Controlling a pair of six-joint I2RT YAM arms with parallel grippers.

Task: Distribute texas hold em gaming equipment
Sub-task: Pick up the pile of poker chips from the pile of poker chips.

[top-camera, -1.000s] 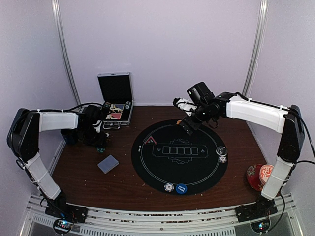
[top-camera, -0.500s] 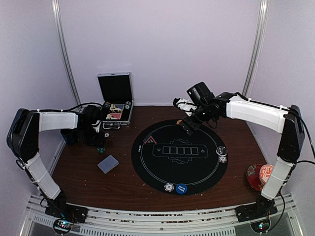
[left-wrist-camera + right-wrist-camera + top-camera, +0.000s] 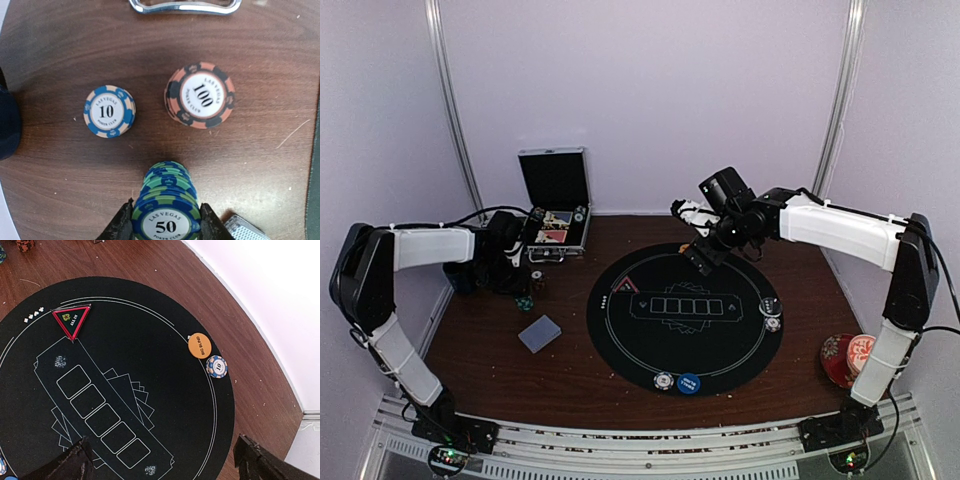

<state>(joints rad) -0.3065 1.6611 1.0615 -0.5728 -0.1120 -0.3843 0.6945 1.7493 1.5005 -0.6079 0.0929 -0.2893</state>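
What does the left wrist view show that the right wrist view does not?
Only the left wrist view: the left fingers closed on a green 50 chip stack, a blue 10 stack, an orange 100 stack and a metal handle. Only the right wrist view: the open right fingers, the red triangle marker, orange button disc and one 10 chip on the black mat. Both: the brown table; cut-off chips in the right view's top-left corner may be those stacks.

green 50 chip stack (image 3: 165, 192) pinched in the left hand (image 3: 166, 226); blue 10 chip (image 3: 109, 111) and orange 100 stack (image 3: 200, 95) lie flat just beyond.
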